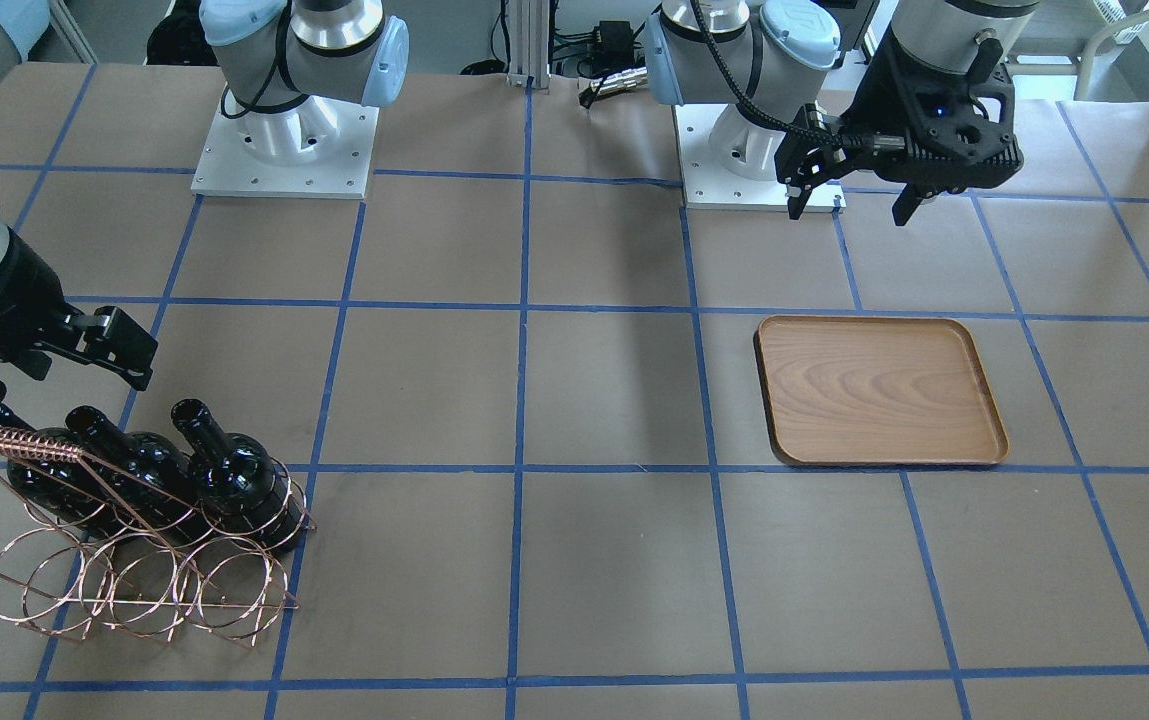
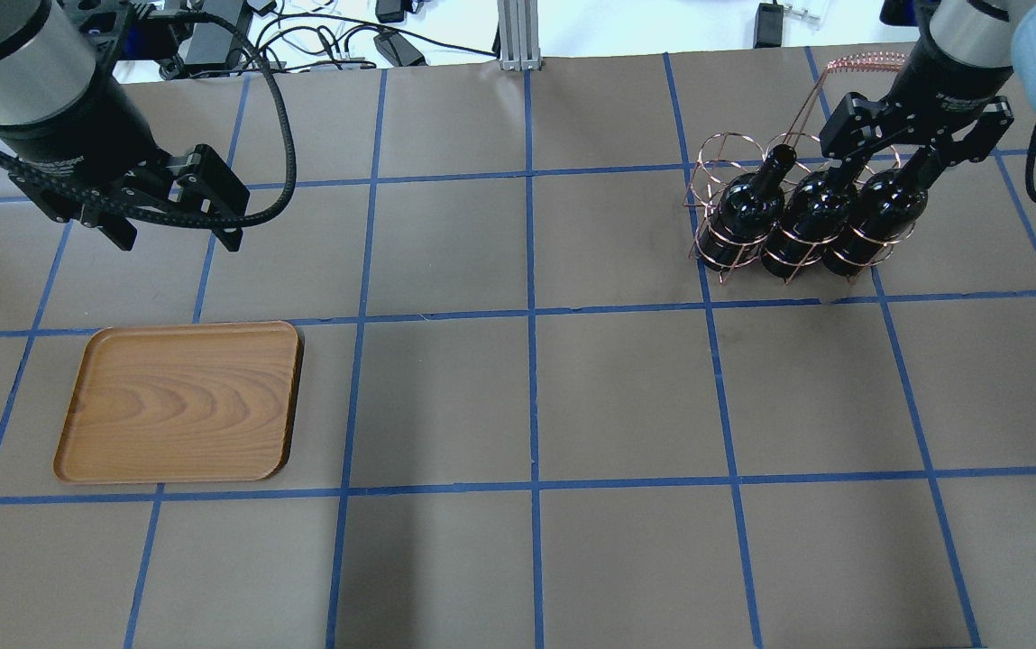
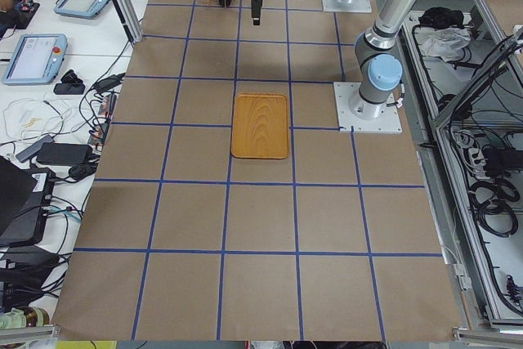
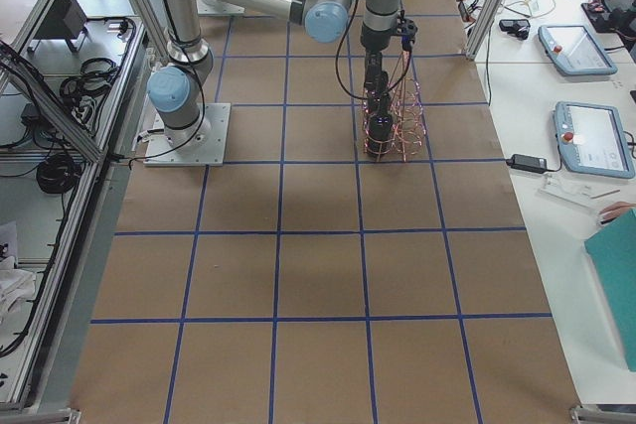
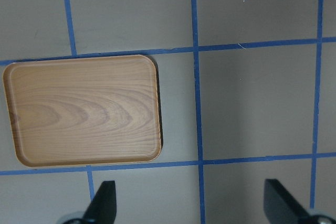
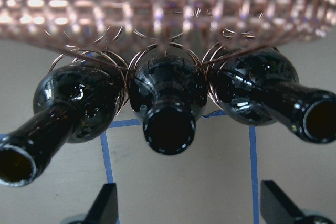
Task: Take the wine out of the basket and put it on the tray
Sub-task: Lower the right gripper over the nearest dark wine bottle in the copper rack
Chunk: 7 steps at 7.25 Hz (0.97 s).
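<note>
overhead view: basket [image 2: 723, 153] at 1 o'clock of table [image 2: 527, 406], wire hoops ringing three tilted wine bottles [image 2: 811, 216], handle bar [image 2: 869, 61] above | tray [image 2: 179, 401] at 8 o'clock, well apart | right gripper [image 6: 191, 205] spread wide, empty, middle bottle [image 6: 168, 98] mouth just ahead | left gripper [image 2: 177, 236] wide, empty, at tray's 12 o'clock
</note>
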Motion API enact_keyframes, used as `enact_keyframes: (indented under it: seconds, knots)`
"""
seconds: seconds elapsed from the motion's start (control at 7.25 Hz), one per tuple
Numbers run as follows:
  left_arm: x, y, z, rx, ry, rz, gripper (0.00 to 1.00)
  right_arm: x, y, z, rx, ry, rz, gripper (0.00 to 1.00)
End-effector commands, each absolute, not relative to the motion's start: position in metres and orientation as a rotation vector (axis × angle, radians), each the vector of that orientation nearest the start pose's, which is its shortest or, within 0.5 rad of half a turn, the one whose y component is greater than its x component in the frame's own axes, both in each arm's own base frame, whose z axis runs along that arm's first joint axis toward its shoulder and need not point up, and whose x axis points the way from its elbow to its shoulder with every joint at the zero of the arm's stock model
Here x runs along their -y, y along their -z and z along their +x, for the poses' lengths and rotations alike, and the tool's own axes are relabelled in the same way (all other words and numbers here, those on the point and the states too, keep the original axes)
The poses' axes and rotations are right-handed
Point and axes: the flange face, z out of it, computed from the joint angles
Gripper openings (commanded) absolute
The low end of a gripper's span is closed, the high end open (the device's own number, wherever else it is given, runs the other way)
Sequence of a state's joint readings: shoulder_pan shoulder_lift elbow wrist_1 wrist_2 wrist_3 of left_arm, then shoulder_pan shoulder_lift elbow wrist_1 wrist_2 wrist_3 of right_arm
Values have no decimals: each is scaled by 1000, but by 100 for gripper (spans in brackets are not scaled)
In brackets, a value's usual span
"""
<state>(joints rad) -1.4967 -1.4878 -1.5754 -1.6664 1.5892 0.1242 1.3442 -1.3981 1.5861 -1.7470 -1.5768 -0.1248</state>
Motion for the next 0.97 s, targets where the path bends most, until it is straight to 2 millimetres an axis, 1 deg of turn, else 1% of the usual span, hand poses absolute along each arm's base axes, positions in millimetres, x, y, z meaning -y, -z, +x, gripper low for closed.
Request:
enact_keyframes:
  seconds: [0.0,0.14,0.28,0.55,0.69,0.83]
  knots:
    - [462,-516,-97,-3124,-27,77,100,580,-389,1,-3149,-8,157,95]
    - [462,-516,-97,-3124,-27,77,100,584,-391,2,-3138,5,159,91]
    - [462,-516,-98,-3124,-27,79,100,587,-392,2,-3138,27,154,89]
    - [462,-516,-97,-3122,-27,77,100,596,-387,3,-3139,32,142,83]
    - [462,-516,-98,-3122,-27,77,100,598,-390,3,-3139,46,142,78]
    - [462,-516,-98,-3122,-25,77,100,601,-385,2,-3137,30,135,69]
